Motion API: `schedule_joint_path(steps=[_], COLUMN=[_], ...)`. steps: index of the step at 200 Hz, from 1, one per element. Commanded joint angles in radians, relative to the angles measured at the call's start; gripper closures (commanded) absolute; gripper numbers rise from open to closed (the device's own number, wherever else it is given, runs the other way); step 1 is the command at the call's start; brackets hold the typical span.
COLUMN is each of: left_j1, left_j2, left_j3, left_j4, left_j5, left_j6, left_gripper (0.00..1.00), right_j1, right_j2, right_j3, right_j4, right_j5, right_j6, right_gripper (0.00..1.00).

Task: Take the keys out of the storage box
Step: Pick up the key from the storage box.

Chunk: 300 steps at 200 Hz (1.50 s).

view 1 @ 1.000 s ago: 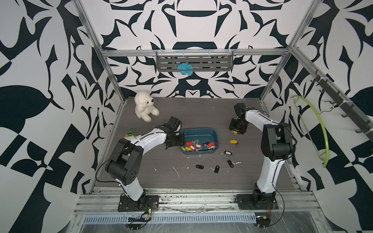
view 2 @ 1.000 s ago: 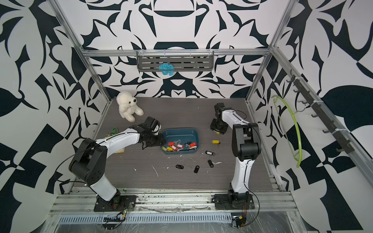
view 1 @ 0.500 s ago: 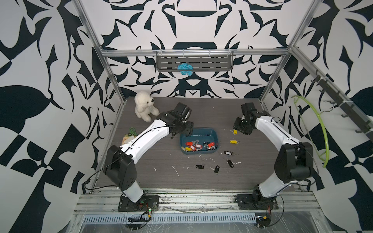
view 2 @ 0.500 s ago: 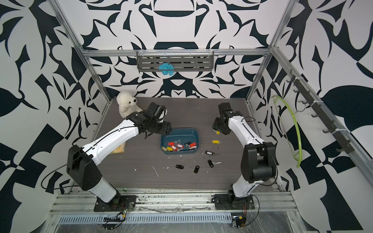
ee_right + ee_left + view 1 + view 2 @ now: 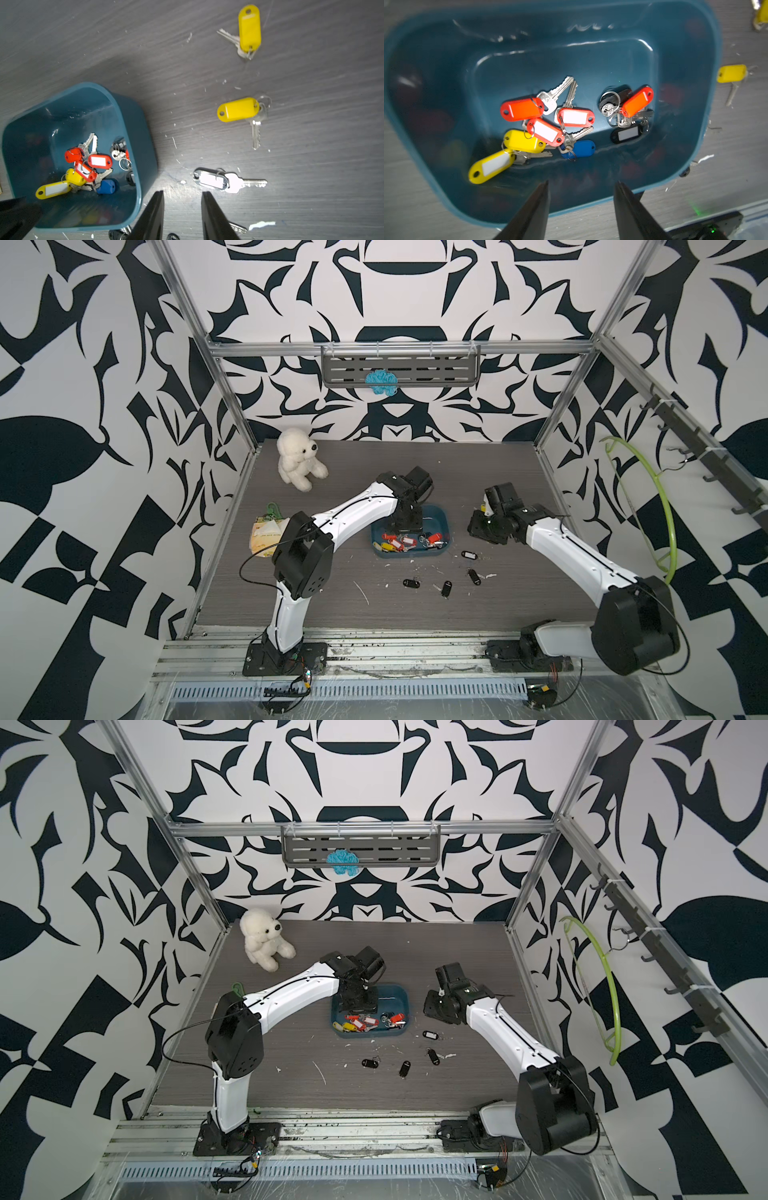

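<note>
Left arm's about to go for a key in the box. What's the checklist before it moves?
1. Left gripper empty: ok, jaws apart, nothing between them.
2. Left gripper above the box: ok, tips over its wall.
3. Keys exposed inside: ok, piled on the floor, nothing covering them.
4. One key separable: cannot tell, tags and rings overlap.
5. Right gripper clear of the box: ok, empty, over the table beside it.
6. Box emptied: not ok, several tagged keys remain inside.
</note>
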Motion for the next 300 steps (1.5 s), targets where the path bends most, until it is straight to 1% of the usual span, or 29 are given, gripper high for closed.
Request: schedule_joint_path(steps=[1,30,66,96,118,156,237,300], left_j1=[-0.006,0.009,0.061,0.118,0.144,0.146,0.146,0.141], left_j2=[0.031,0.079,0.093,0.1,0.112,0.174,0.214,0.252], left_j3=[0.026,0.06,0.02,0.008,0.014,0.063,0.049,0.111], left_j4=[-0.042,-0.063,-0.039,-0.044,-0.038,-0.045,-0.007,-0.041], left_j5=[0.018,0.025,0.051,0.051,0.052,0.059,0.058,-0.005], left_j6=[-0.09,-0.103,-0.127,-0.121,-0.111,-0.098,-0.104,-0.086], left_gripper=[0.44,0.44,0.46,0.46,0.46,0.46,0.47,0.49], right_j1=[-0.001,-0.001,-0.002,-0.001,-0.002,-0.001,-0.001,-0.002], right_j2=[-0.02,-0.015,0.011,0.03,0.035,0.041,0.057,0.06], right_j3=[-0.008,-0.013,0.015,0.016,0.004,-0.001,-0.002,-0.006], right_j4=[0.063,0.062,0.07,0.076,0.086,0.089,0.088,0.091], right_j5=[-0.027,-0.066,-0.129,-0.155,-0.163,-0.169,-0.178,-0.179], right_j6=[0.0,-0.027,-0.057,-0.065,-0.066,-0.07,-0.08,-0.081], right_gripper=[0.65,0.64,0.57,0.57,0.57,0.57,0.57,0.58])
